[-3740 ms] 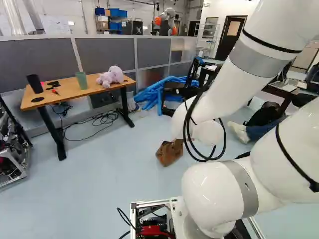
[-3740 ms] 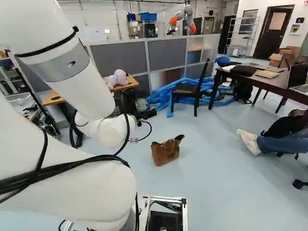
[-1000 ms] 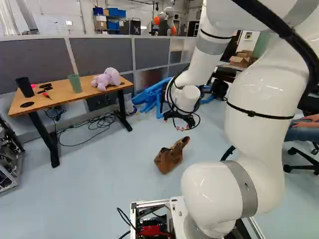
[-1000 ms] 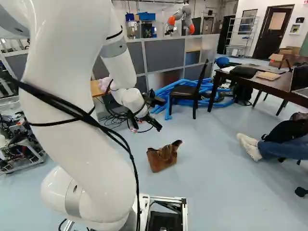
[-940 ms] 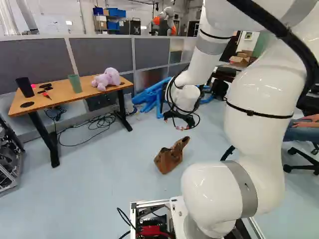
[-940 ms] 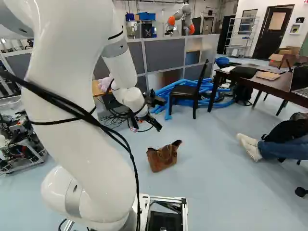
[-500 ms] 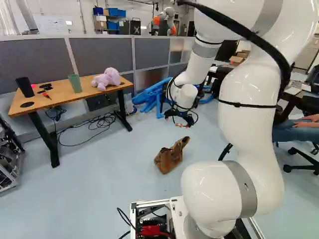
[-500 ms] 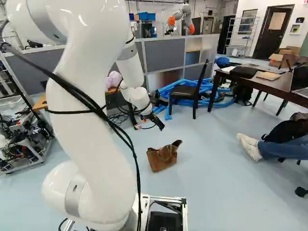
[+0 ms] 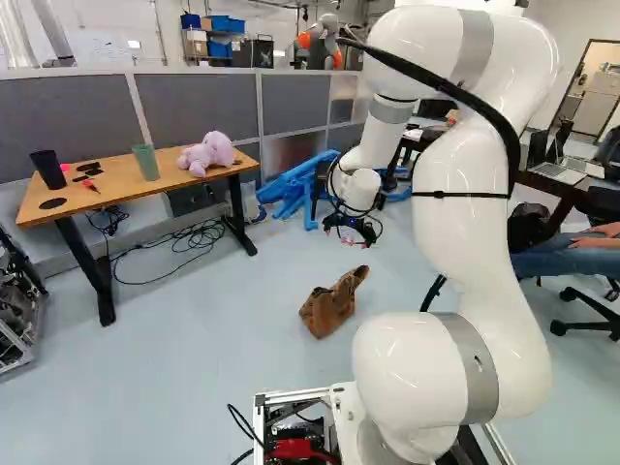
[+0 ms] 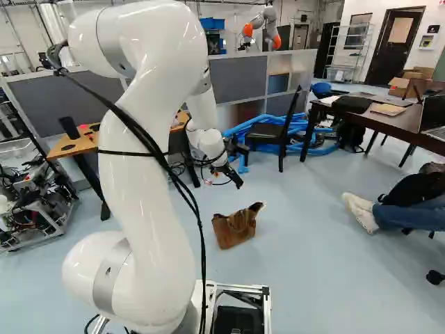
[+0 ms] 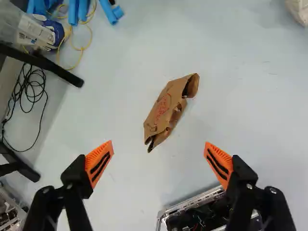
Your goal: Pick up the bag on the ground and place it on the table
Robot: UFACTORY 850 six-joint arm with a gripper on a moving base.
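The gripper [image 10: 221,179] hangs beyond the bag and above the floor in the right base view, and also shows in the left base view. Wide apart stand its orange-padded fingers in the wrist view, so the gripper [image 11: 159,146] is open and holds nothing. The brown paper bag [image 11: 166,108] lies on the floor well below, mostly ahead of the fingertips. Its mouth and crumpled folds show; the same bag [image 9: 327,307] is in the left base view. At the left of that view stands the wooden table [image 9: 118,184].
On the table are a dark cup [image 9: 46,169], a green cup [image 9: 146,162] and a purple plush toy [image 9: 206,153]. Blue tubes [image 9: 289,184] and a chair [image 10: 271,132] stand beyond the gripper. Another robot [image 10: 265,29] is behind the partition. Cables [image 9: 189,237] lie below the table.
The base has moved slightly since the earliest frames. The arm has unfolded, bringing the gripper into view; its elbow swung and the gripper moved well down and across. The bag stays on the floor.
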